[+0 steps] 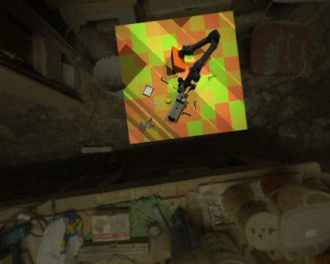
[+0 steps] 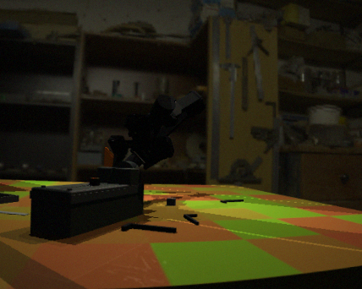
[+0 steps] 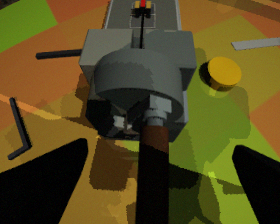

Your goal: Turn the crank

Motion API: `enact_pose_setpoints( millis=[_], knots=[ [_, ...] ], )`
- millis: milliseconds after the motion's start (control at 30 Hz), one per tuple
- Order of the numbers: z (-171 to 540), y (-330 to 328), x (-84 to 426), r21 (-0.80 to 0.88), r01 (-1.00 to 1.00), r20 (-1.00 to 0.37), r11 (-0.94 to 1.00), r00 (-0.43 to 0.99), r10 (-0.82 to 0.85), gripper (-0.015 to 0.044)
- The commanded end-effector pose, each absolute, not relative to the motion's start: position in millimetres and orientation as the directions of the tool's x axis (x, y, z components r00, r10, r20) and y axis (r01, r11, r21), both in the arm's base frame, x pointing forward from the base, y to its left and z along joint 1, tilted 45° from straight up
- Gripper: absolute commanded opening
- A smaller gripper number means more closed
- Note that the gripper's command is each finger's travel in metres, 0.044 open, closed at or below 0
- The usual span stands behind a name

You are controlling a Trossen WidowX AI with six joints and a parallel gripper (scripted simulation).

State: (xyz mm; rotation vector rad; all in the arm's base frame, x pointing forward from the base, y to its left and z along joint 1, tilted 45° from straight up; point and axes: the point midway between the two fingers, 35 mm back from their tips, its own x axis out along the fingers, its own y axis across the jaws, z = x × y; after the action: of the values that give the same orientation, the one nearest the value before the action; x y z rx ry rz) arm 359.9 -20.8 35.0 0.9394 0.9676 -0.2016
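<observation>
Apparently the letting-go step: the gripper (image 1: 186,86) (image 3: 160,148) is spread wide, released, either side of the brown crank handle (image 3: 153,175) at the slide machine's (image 1: 177,108) (image 2: 90,207) (image 3: 141,75) end. Next, probably, back straight off without nudging it.

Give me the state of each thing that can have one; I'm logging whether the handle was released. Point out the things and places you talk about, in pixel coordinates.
Jaws: open, apart on either side of the handle.
Handle (image 3: 154,175): free, attached to the crank.
Pointer (image 3: 142,4): between the brass marks; exact level cannot be told.
Yellow disc (image 1: 168,100) (image 3: 224,71): lying flat beside the machine.
</observation>
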Motion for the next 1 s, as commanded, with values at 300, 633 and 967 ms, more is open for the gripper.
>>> enact_pose_setpoints(
  millis=[300,633,967],
  knots=[
    [81,-65,364,0.594,0.528,-0.769,0.607,0.593,0.237,0.044],
    [90,-89,383,0.609,0.477,-0.752,0.633,0.6,0.272,0.044],
    [72,-114,423,0.643,0.35,-0.705,0.682,0.618,0.347,0.044]
  ],
)
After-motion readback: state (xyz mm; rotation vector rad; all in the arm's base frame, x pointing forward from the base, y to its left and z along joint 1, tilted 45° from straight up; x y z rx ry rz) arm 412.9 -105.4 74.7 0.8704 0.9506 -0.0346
